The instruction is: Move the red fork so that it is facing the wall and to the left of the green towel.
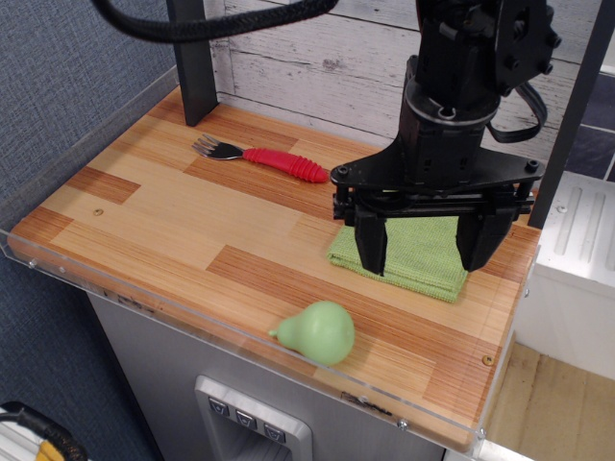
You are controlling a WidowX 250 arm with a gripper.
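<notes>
Well left of the green towel [413,254], the red fork [261,158] lies flat on the wooden table [163,230], tines pointing away from it. The gripper [429,245] hangs right over the towel, fingers spread wide and empty. In front of the towel sits a pale green pear [317,332].

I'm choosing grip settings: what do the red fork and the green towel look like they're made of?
The red fork: its handle looks like glossy ribbed plastic, given the bright sheen and ridges; the tines look like dull grey metal. The green towel: soft, matte cloth, probably terry, judging by its fuzzy surface and folded layered edge.
</notes>
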